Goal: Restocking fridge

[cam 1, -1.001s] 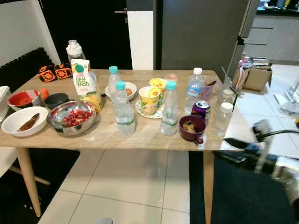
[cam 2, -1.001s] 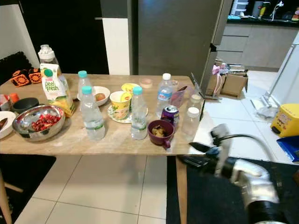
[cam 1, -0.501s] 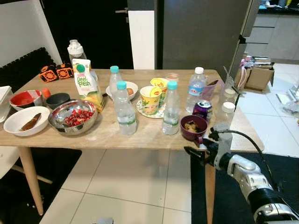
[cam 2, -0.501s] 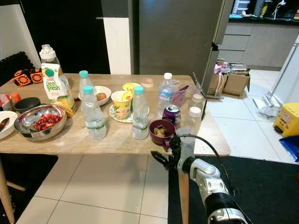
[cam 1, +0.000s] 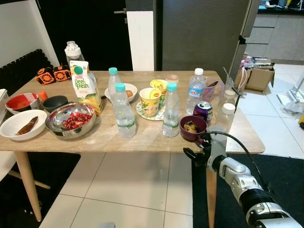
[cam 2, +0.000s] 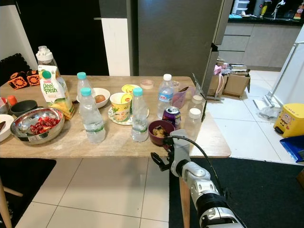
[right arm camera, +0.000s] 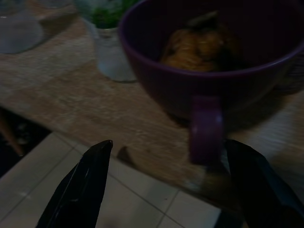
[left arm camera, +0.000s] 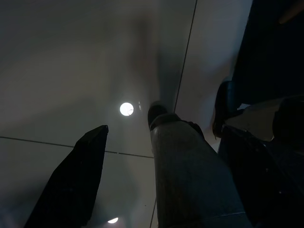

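Pretty dark shot here. The left gripper [left arm camera: 126, 180] is aimed at pale floor tiles [left arm camera: 71, 61]; one black finger [left arm camera: 71, 183] sits lower left, well apart from a greyer, blurry finger [left arm camera: 190, 180] at bottom centre. A small bright round glare spot [left arm camera: 126, 109] sits mid-frame. The right side is mostly dark, hard-to-read shapes [left arm camera: 266, 142].

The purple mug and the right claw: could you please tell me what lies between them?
Nothing but bare table edge: in the right wrist view the open right claw faces the purple mug handle-on, not yet touching it.
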You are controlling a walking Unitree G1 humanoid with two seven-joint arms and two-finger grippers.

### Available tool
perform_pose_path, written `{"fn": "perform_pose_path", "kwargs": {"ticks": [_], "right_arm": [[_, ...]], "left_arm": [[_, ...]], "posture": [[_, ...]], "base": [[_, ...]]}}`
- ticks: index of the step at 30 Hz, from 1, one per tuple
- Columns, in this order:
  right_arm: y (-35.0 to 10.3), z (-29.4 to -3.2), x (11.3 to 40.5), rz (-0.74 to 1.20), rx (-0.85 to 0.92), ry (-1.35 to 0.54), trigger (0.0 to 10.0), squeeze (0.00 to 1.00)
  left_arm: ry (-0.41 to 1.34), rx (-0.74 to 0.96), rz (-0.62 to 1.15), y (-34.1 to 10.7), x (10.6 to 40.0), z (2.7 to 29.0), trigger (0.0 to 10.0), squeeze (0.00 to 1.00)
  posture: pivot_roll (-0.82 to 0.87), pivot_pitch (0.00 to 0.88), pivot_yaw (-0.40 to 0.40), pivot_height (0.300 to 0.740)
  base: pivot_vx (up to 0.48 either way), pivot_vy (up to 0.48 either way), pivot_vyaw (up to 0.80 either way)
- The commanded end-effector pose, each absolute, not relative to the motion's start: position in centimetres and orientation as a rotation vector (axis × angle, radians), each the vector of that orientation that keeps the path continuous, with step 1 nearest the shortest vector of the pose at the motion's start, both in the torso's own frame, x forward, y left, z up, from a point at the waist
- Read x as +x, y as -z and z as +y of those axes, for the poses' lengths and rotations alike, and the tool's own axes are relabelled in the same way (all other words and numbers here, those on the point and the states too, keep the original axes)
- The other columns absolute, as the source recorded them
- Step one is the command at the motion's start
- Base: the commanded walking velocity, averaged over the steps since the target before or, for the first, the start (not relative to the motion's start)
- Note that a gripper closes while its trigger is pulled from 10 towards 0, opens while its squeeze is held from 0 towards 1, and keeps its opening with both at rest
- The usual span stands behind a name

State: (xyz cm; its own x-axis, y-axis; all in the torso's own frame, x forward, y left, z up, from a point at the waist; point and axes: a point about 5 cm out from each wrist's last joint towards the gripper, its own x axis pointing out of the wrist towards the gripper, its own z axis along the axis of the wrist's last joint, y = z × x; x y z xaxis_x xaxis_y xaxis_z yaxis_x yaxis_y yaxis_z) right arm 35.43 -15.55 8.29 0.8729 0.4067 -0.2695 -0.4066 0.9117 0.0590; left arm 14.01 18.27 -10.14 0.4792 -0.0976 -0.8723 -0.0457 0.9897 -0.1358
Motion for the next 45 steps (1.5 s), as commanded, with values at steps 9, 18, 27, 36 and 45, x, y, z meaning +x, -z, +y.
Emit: {"fn": "perform_pose_path", "kwargs": {"ticks": [9, 18, 27, 36, 45], "right_arm": [[-9.3, -16.0, 36.3, 0.227, -0.049, -0.34, 10.0, 0.0], [-9.2, -15.5, 36.3, 0.225, -0.071, -0.34, 10.0, 0.0], [-9.4, -15.8, 36.5, 0.215, -0.077, -0.312, 4.2, 0.0], [-10.2, -14.8, 36.7, 0.16, -0.052, -0.367, 10.0, 0.0], [-10.2, -14.5, 36.7, 0.16, -0.06, -0.375, 10.0, 0.0]], "left_arm": [[0.039, -0.141, 1.09, 10.3, 13.6, 18.2, 10.0, 0.0], [0.043, -0.138, 1.088, 10.3, 13.7, 18.1, 10.0, 0.0], [0.043, -0.137, 1.088, 10.3, 13.7, 18.1, 10.0, 0.0], [0.042, -0.137, 1.087, 10.3, 13.8, 18.2, 10.0, 0.0], [0.046, -0.143, 1.087, 10.3, 13.7, 18.0, 10.0, 0.0]], "posture": [[-0.05, 0.0, 0.023, 0.74], [-0.05, 0.0, 0.023, 0.74], [-0.05, 0.0, 0.024, 0.74], [-0.05, 0.0, 0.022, 0.74], [-0.05, 0.0, 0.021, 0.74]], "base": [[0.0, 0.0, 0.0], [0.0, 0.0, 0.0], [0.0, 0.0, 0.0], [0.0, 0.0, 0.0], [0.0, 0.0, 0.0]]}}
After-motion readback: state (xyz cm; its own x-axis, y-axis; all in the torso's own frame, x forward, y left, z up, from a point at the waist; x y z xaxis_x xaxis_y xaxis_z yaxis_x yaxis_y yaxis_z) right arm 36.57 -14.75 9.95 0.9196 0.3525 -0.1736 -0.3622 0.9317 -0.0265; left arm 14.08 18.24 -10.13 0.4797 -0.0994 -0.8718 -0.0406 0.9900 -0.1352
